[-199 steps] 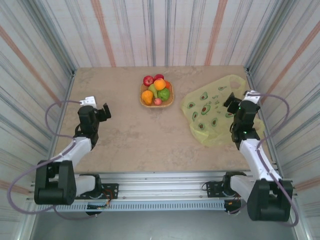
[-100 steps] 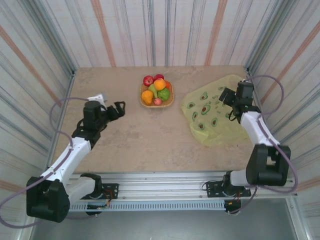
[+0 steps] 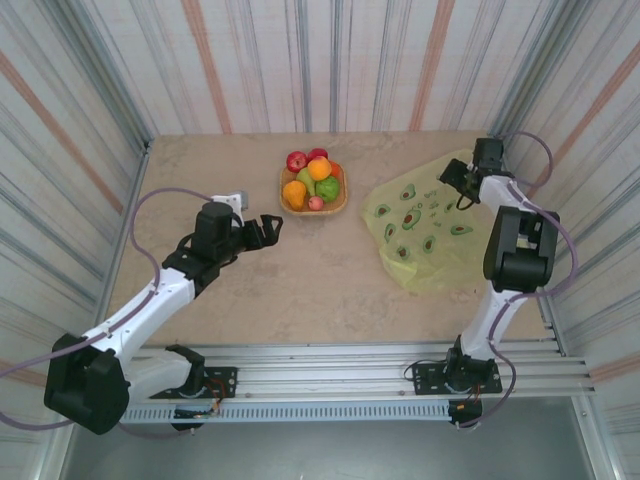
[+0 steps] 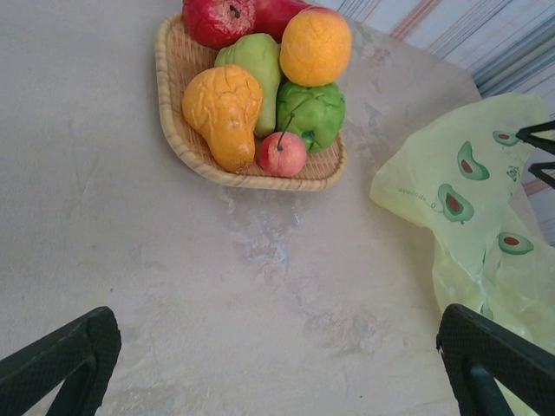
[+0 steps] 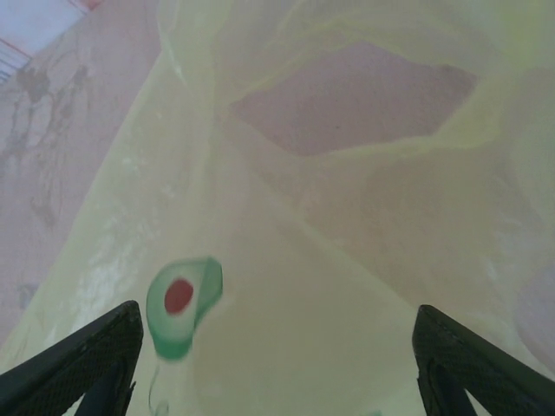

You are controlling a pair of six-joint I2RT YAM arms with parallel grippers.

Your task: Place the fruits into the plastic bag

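The thin translucent yellow-green plastic bag [image 4: 451, 165] looks crinkly and faintly glossy; the shallow woven wicker tray [image 4: 260, 180] looks rough, and the beige stone-patterned tabletop [image 4: 173, 260] matt.

Free: bare table [image 3: 300, 270] between my left gripper [image 3: 271, 228] and the wicker tray [image 4: 260, 180] | Blocked: plastic bag [image 3: 430, 240] beneath my right gripper [image 3: 458, 186], corrugated wall [image 3: 560, 100] close behind it.

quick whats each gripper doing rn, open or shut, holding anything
Left gripper: open, holding nothing.
Right gripper: open, holding nothing, poised over the thin yellow-green plastic bag.
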